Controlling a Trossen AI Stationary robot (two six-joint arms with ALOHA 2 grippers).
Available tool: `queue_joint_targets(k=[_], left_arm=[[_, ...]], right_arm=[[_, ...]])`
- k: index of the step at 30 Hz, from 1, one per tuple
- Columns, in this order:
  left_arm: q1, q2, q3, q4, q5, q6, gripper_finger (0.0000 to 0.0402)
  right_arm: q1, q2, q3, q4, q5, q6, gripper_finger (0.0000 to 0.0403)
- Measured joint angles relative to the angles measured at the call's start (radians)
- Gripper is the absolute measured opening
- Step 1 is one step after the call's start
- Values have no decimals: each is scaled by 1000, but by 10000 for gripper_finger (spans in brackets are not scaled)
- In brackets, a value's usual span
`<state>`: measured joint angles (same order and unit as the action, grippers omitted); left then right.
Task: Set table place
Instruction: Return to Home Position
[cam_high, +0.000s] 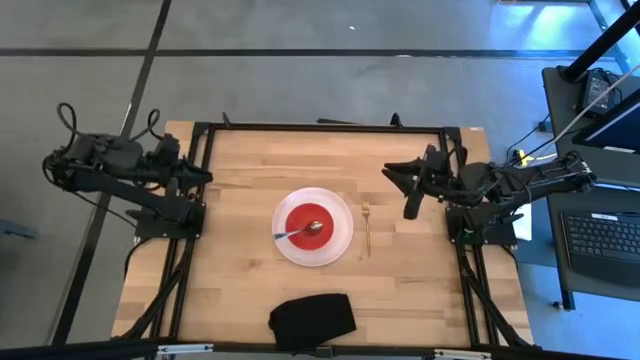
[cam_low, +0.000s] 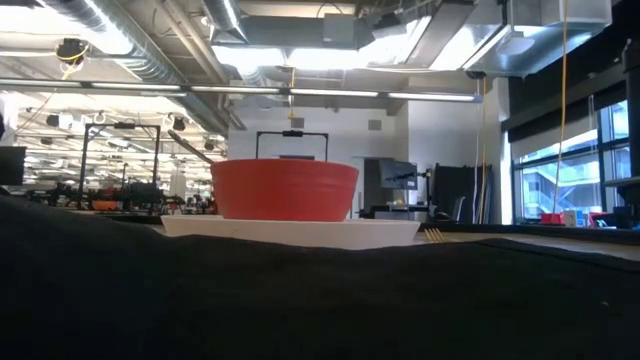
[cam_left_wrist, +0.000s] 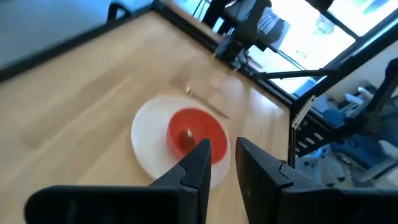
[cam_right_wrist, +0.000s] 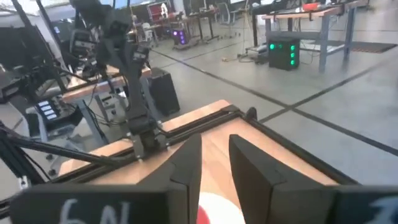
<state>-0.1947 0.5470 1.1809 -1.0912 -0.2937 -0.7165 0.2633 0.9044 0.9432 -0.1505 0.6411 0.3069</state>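
Note:
A round white plate (cam_high: 340, 240) lies at the middle of the wooden table (cam_high: 240, 290). A red bowl (cam_high: 308, 222) stands on it; the low view also shows the bowl (cam_low: 285, 190) on the plate (cam_low: 290, 230). A silver spoon (cam_high: 296, 234) lies in the bowl, its handle over the rim toward the table's left. A slim fork (cam_high: 366, 228) lies on the wood just right of the plate. My left gripper (cam_high: 206, 177) hovers over the table's left edge, narrowly open and empty (cam_left_wrist: 224, 155). My right gripper (cam_high: 390, 171) hovers right of the fork, above the table, narrowly open and empty (cam_right_wrist: 214, 155).
A crumpled black cloth (cam_high: 312, 320) lies at the table's near edge and fills the lower half of the low view (cam_low: 300, 300). The black metal frame (cam_high: 320, 127) runs around the table. A desk with a keyboard (cam_high: 600, 235) stands beyond the right edge.

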Motion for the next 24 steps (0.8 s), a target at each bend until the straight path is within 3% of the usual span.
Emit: queue_joint_targets(k=[6, 9, 13, 19, 24], left_arm=[[0, -64, -77, -21, -56, -48, 67], [0, -65, -82, -13, -152, 24, 72], [0, -71, -97, 25, -147, 162, 80], [0, -187, -264, 322, 32, 352, 89], [0, -338, -445, 430, 76, 344, 96]], right_arm=[[-20, 4, 0, 2, 9, -1, 85], [-33, 4, 0, -13, -13, 60, 85], [-45, 8, -69, 28, -98, 82, 85], [-45, 10, -334, 476, -187, 64, 85], [-45, -21, -485, 718, -199, 32, 85]])
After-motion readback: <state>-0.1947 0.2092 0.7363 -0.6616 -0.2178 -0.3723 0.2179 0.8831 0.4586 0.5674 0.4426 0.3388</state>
